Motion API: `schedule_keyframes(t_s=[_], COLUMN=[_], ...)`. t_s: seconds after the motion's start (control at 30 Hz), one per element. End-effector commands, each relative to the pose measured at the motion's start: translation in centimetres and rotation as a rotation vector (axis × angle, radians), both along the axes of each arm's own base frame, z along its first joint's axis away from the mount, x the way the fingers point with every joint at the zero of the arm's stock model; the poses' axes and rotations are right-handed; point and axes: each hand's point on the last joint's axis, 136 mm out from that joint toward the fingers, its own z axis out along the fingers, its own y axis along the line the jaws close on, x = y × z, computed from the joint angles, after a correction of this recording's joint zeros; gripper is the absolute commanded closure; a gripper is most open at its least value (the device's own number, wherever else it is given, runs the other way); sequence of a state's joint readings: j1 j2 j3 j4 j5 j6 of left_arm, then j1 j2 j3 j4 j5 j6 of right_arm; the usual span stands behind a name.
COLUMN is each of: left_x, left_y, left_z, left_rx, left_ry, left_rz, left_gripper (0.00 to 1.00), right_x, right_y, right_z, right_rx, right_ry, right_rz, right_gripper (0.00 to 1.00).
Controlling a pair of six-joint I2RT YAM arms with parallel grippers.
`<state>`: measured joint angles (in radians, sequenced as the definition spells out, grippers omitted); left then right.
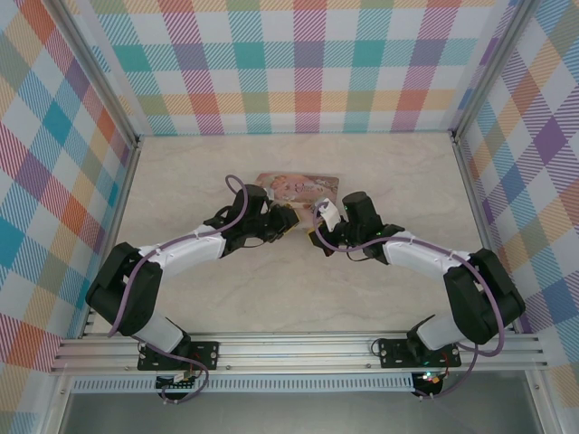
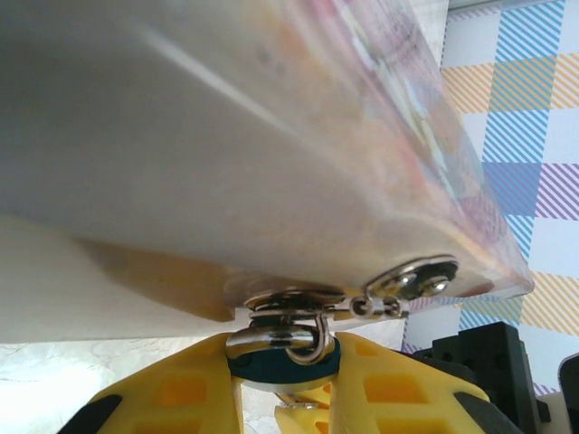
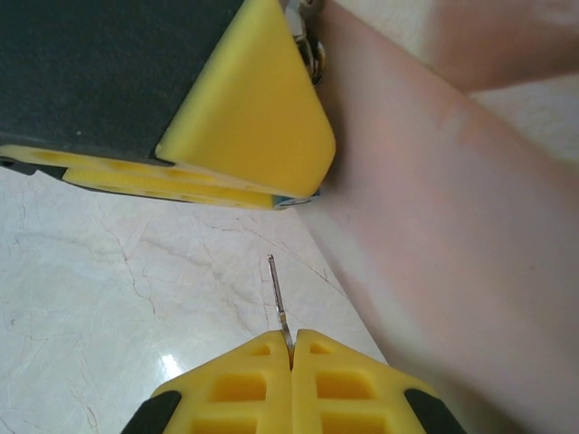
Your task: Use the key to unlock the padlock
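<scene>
Beside a pink rectangular tin (image 1: 303,185), left gripper (image 2: 285,375) clamps blue, silver-shackled padlock (image 2: 271,348); right gripper (image 3: 292,342) pinches thin dark metal key (image 3: 275,289).

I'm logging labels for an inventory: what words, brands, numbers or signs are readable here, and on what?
None can be read.
The pink illustrated rectangular tin box has printing on its lid, too small and blurred to read.
The tiny blue-bodied padlock and thin dark metal key show no marks.

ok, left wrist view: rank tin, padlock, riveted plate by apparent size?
1. pink tin, largest by far.
2. padlock, though its body is partly hidden.
3. riveted plate.
</scene>
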<state>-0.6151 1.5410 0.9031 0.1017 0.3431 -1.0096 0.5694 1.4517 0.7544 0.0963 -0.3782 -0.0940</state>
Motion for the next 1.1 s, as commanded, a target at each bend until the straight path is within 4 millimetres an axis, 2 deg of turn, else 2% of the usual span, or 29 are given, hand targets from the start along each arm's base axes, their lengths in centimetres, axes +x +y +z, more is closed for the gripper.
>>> schedule_keyframes(t_s=[0.0,0.37,0.73,1.07], left_x=[-0.8,-0.8,-0.8,-0.8], left_y=[-1.3,-1.5,-1.4,-1.5], left_z=[1.9,1.9,1.5,1.2], left_rx=[-0.053,-0.071,-0.07,-0.072], left_ry=[0.013,0.017,0.025,0.032], left_rz=[-0.036,-0.034,-0.028,-0.027], left_gripper=[0.87,0.87,0.88,0.88], right_x=[0.5,0.8,1.0,0.8], right_y=[0.4,1.1,1.0,1.3], right_z=[0.1,-0.1,1.0,1.1], right_rx=[0.005,0.021,0.056,0.07], right_ry=[-0.029,-0.018,-0.058,-0.055], right_rz=[0.008,-0.004,-0.03,-0.018], right_gripper=[1.0,1.0,1.0,1.0])
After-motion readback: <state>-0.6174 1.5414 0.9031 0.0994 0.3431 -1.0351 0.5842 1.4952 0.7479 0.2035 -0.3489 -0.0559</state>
